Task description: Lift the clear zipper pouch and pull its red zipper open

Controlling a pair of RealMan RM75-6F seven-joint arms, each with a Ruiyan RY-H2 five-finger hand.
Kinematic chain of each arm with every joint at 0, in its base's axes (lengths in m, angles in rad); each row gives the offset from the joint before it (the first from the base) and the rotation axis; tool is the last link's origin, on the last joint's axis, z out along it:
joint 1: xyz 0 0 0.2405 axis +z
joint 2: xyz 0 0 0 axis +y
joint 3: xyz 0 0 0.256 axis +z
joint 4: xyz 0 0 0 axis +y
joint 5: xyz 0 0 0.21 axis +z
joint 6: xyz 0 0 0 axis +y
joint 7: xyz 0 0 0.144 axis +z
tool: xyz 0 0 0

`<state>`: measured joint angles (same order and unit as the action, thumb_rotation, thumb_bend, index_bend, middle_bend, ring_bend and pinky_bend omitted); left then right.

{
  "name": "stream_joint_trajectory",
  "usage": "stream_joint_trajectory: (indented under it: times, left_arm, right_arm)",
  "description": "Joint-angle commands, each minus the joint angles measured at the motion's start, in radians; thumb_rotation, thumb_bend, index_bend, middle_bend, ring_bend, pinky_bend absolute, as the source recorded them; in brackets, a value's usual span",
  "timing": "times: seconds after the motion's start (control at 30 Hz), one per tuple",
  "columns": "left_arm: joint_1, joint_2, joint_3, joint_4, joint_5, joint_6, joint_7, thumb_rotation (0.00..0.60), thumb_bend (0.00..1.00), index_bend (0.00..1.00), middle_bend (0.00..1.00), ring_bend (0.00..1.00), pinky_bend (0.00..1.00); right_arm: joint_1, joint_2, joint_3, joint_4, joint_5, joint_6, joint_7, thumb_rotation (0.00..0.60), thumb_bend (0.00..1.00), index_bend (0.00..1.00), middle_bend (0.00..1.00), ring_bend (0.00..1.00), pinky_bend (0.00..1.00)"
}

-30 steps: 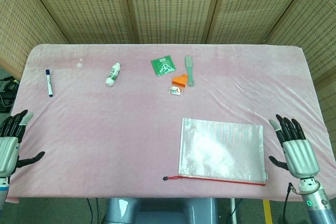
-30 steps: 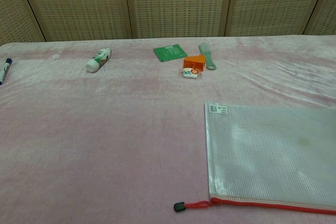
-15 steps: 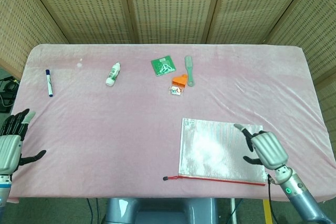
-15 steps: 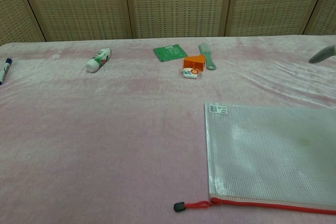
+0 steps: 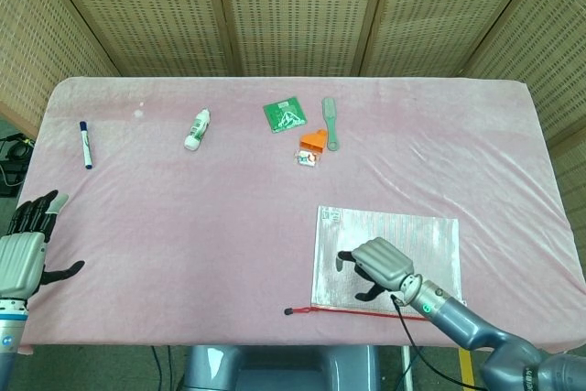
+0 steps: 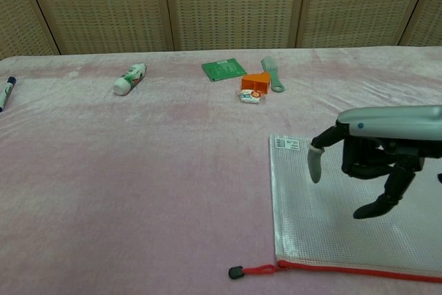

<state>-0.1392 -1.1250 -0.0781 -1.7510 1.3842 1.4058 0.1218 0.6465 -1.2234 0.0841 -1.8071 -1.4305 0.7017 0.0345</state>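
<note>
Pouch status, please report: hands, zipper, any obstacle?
Right hand above the pouch, fingers apart, holding nothing. Left hand open at the table's left edge. Pouch flat, red zipper shut, pull tab free. Nothing in the way.

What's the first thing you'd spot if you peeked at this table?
Probably the silver-and-black right hand hovering with its fingers apart over the clear mesh zipper pouch, which lies flat at the near right of the pink tablecloth. The pouch's red zipper runs along its near edge. A bright orange plastic piece stands out at the far middle.
</note>
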Motion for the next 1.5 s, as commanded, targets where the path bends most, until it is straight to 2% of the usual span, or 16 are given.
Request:
stream_joint_trajectory:
  times: [0.03, 0.47, 0.9, 1.2, 1.5]
  left_arm:
    - [-0.003, -0.003, 0.000, 0.003, -0.005, -0.005, 0.004, 0.600, 0.00, 0.00, 0.00, 0.00, 0.00]
    - [-0.009, -0.002, -0.005, 0.007, -0.020, -0.016, -0.004, 0.600, 0.00, 0.00, 0.00, 0.00, 0.00]
    - [-0.012, 0.004, -0.005, 0.009, -0.026, -0.022, -0.017, 0.600, 0.00, 0.00, 0.00, 0.00, 0.00]
    - [-0.015, 0.006, -0.006, 0.014, -0.032, -0.031, -0.028, 0.600, 0.00, 0.00, 0.00, 0.00, 0.00]
    - [-0.016, 0.006, -0.004, 0.013, -0.031, -0.033, -0.026, 0.600, 0.00, 0.00, 0.00, 0.00, 0.00]
  right_arm:
    - [0.062, -0.096, 0.014, -0.006, 0.120, -0.072, -0.076, 0.600, 0.38, 0.46, 1.00, 0.97, 1.00]
    - [0.160, -0.260, -0.016, 0.024, 0.302, -0.081, -0.289, 0.600, 0.47, 0.50, 1.00, 0.97, 1.00]
    - [0.244, -0.387, -0.047, 0.063, 0.480, -0.019, -0.455, 0.600, 0.48, 0.52, 1.00, 0.97, 1.00]
    - [0.268, -0.408, -0.067, 0.077, 0.553, 0.021, -0.496, 0.600, 0.50, 0.53, 1.00, 0.97, 1.00]
    - [0.270, -0.390, -0.085, 0.071, 0.565, 0.036, -0.492, 0.600, 0.52, 0.53, 1.00, 0.97, 1.00]
